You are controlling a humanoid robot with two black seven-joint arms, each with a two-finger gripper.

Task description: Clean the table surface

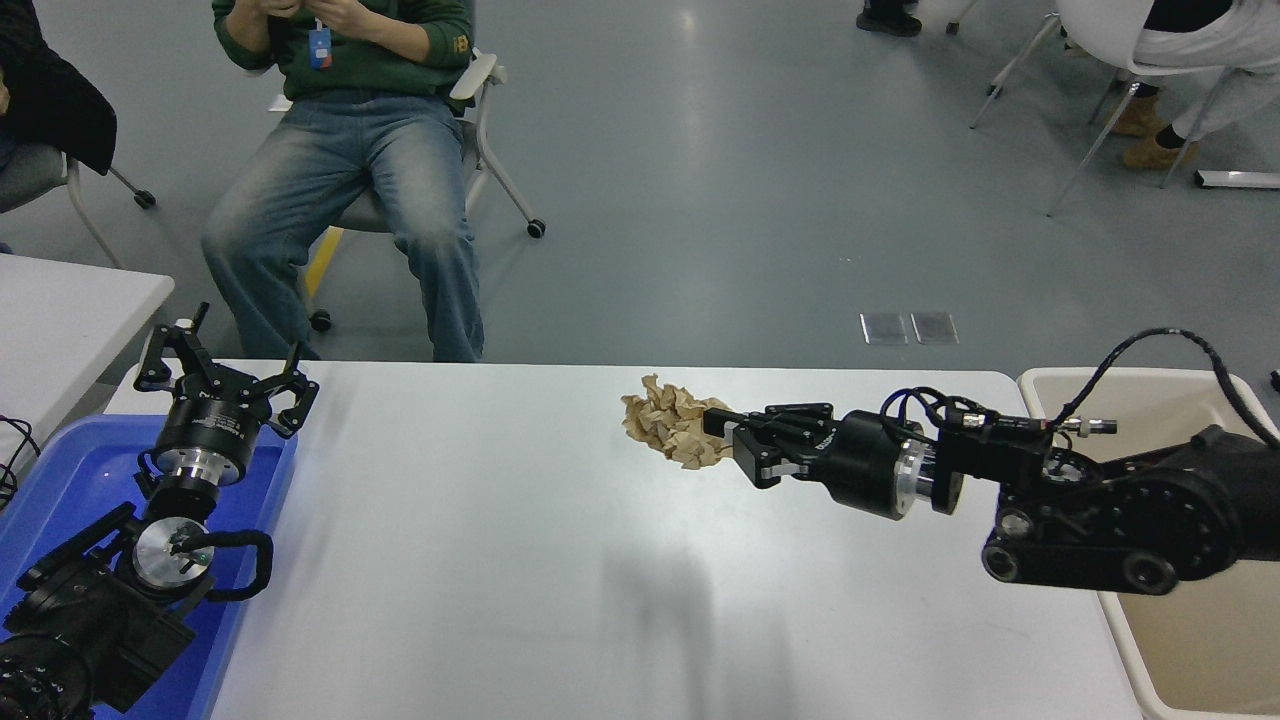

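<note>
My right end effector (pixel 722 440) hides the right end of the paper wad (pixel 675 430). Behind it, my arm (pixel 1150 520) covers part of the bin (pixel 1190 640), which the frame edge cuts off.

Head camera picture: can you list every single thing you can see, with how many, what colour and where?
table surface: one, white, filling the lower middle.
crumpled paper: one, brown, held above the table near its far edge.
blue bin: one, at the table's left end.
beige bin: one, at the table's right end.
second table: one, white, far left.
seated person: one, green top and blue jeans, beyond the far edge.
another person: one, partly in view, top right.
left gripper: one, black, open, parked over the blue bin.
right gripper: one, black, fingers closed on the paper.
</note>
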